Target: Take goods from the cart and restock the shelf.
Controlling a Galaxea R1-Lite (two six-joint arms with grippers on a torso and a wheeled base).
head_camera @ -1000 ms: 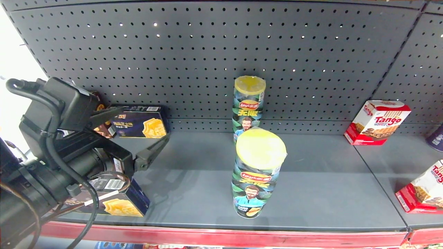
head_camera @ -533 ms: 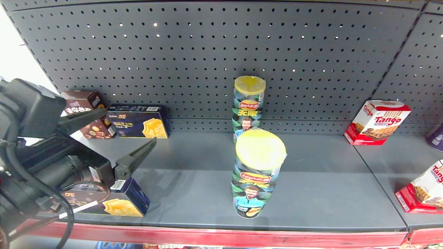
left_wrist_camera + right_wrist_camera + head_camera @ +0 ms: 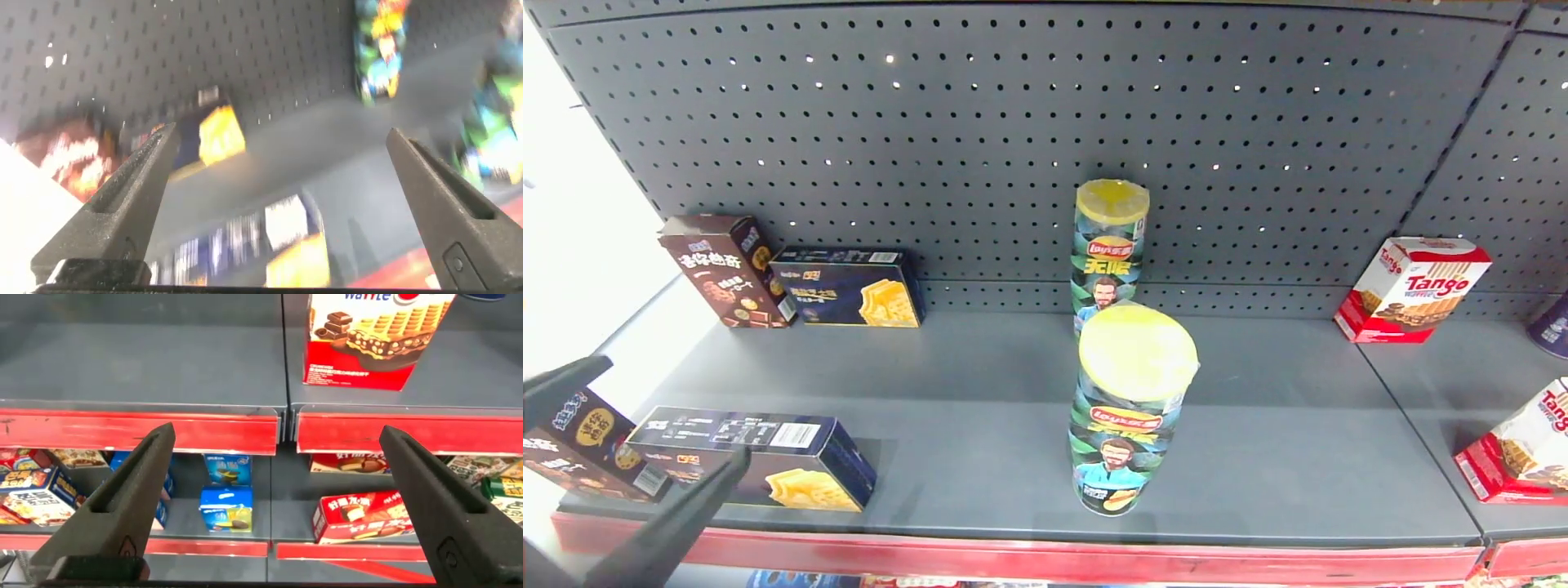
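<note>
Well, both pincers were empty. The left gripper [image 3: 678, 406] hung with its jaws spread wide just off the front left corner of the shelf [image 3: 1298, 441]. The right gripper [image 3: 275, 429] gaped likewise, facing the red lip [image 3: 65, 426] near a red wafer box [image 3: 372, 339]. Nearest the left fingers lay a navy biscuit box [image 3: 768, 465], flat at the very front, with a brown box [image 3: 584, 429] just beside it at the corner. That looked the weak spot to me — a careless sweep of those long fingers could clip either box and send it over the lip. The tall front chip can [image 3: 1131, 408] — standing upright and alone — might topple if brushed.
</note>
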